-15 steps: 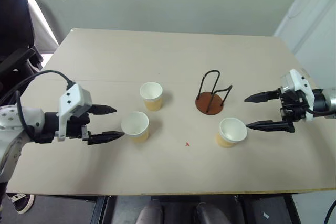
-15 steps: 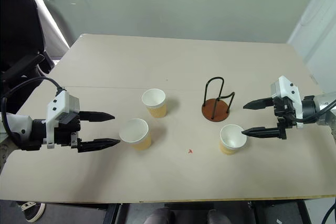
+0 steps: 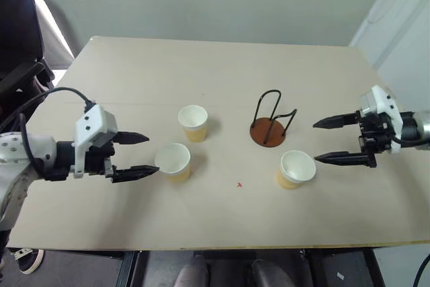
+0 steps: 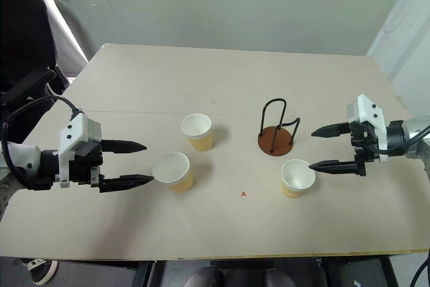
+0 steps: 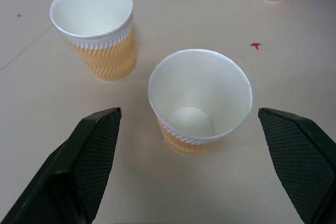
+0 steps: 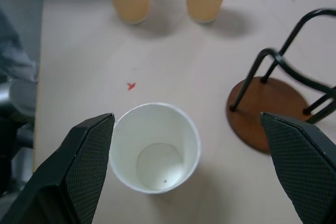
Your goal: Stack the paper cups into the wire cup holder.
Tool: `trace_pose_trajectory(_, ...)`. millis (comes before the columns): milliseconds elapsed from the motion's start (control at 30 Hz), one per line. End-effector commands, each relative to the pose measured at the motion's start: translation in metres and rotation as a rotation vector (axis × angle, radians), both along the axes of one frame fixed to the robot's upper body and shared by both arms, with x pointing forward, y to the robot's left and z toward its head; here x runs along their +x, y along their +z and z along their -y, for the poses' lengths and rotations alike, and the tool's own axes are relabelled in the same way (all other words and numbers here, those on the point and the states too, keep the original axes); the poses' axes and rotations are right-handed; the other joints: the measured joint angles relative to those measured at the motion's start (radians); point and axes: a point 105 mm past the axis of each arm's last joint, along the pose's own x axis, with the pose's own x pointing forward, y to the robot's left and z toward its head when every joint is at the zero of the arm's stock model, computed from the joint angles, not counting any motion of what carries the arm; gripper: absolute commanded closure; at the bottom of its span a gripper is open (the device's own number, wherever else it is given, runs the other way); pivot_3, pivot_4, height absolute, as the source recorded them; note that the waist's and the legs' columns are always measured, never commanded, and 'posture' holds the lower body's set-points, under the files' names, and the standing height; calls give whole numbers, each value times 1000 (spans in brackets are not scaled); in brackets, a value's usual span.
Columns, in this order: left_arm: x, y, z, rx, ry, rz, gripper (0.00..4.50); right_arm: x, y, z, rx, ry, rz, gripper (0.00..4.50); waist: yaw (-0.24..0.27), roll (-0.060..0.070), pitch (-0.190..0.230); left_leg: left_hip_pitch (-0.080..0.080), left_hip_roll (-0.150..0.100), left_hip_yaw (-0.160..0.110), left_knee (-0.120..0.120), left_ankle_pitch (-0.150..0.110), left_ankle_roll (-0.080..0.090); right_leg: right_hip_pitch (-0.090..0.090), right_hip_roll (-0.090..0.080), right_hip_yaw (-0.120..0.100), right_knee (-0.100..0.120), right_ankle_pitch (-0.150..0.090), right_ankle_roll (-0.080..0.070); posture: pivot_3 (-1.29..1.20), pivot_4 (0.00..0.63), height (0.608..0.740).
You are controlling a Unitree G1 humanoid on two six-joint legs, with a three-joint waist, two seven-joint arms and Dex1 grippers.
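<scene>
Spanning a pale-walled room, beige table (image 3: 222,72) with three paper cups (image 3: 173,161), both grippers (image 3: 137,155) (image 3: 324,140) released.

**Open lanes and blockers on the table**

The far half of the table (image 3: 222,65) lies bare. Three paper cups (image 3: 173,161) and the wire cup holder (image 3: 270,126) crowd the middle band (each standing apart, with gaps between). Bare surface lies around the red mark (image 3: 239,184) near the front edge.
</scene>
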Motion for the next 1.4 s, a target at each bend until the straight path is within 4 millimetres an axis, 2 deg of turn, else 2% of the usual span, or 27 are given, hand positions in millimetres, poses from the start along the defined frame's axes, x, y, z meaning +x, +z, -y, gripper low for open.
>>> trace_pose_trajectory(33,1,14,-3,22,0,59,21,-6,34,-3,105,36,74,0,0,0,0,0,0,0,0,0,0,0,0,0,0,0,0,0,150,740)
trace_pose_trajectory(100,1,16,-2,19,-4,66,21,-1,39,-7,139,17,88,0,0,0,0,0,0,0,0,0,0,0,0,0,0,0,0,0,150,740)
trace_pose_trajectory(267,1,14,2,11,-12,66,21,39,39,-27,137,-205,173,0,-3,0,0,1,0,0,1,0,0,0,0,0,1,0,0,0,150,740)
trace_pose_trajectory(400,1,12,4,7,-16,62,21,55,40,-35,102,-285,225,0,-6,0,0,1,0,0,0,0,0,-2,0,0,4,0,0,0,150,740)
trace_pose_trajectory(533,1,12,4,7,-16,63,21,56,26,-34,48,-273,203,0,1,0,0,0,0,-1,0,0,0,-2,0,-1,2,0,0,0,150,740)
trace_pose_trajectory(733,-1,12,3,6,-10,61,21,51,13,-36,9,-247,165,0,-1,0,0,-1,0,-1,-1,0,-1,-3,0,-1,1,0,0,0,150,740)
trace_pose_trajectory(967,-2,9,3,5,-5,54,21,65,1,-23,-63,-343,168,0,-2,0,0,-1,0,-1,0,0,-1,-3,0,-1,1,0,0,0,150,740)
trace_pose_trajectory(1167,-2,9,2,5,-1,49,21,73,-7,1,-84,-445,143,0,-1,0,0,-1,0,-1,-1,0,-1,-2,0,-1,1,0,0,0,150,740)
trace_pose_trajectory(1400,-2,8,3,10,-3,47,21,88,-19,4,-69,-542,122,0,-2,0,0,-1,0,0,-1,0,-1,-3,0,0,2,0,0,0,150,740)
